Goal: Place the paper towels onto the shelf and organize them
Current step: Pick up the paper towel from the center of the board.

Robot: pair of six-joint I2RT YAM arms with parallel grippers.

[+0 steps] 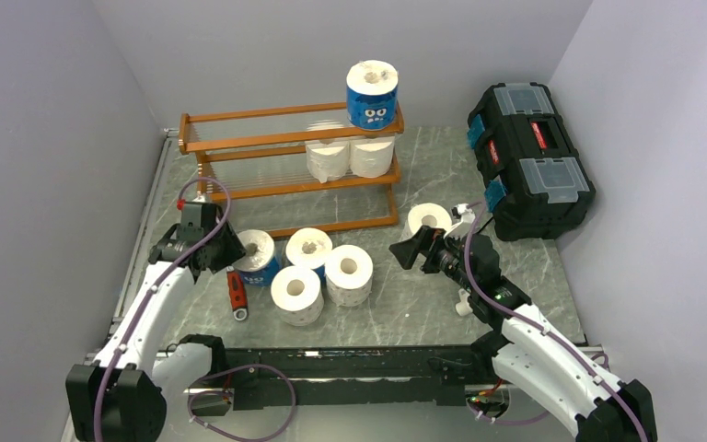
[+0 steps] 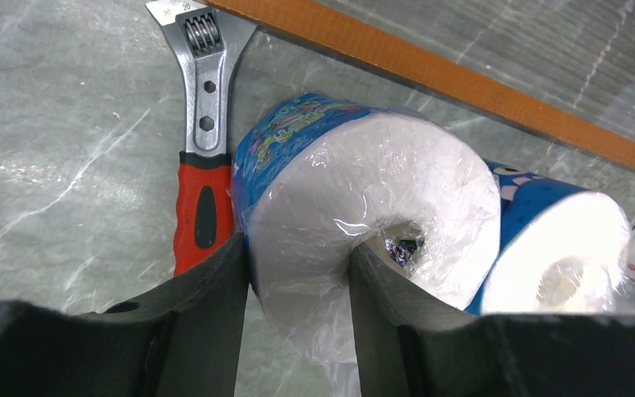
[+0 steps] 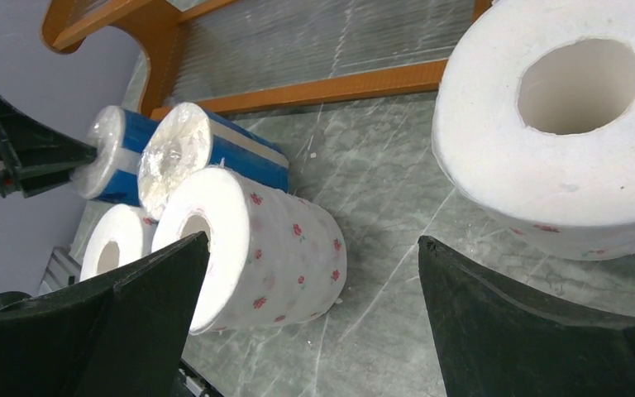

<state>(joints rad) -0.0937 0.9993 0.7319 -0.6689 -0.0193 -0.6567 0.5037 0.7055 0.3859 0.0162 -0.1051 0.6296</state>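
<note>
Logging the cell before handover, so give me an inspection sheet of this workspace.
Surface: grey marbled table, no spills seen.
Job's things: shelf holds two white rolls and a blue-wrapped top roll; five loose rolls on the table.
Clutter: red-handled wrench, black toolbox.
Grippers: left claw pinches the wall of a blue-wrapped loose roll; right claw open, empty.
Cables: purple cables along both arms.
Surroundings: plain grey walls.
</note>
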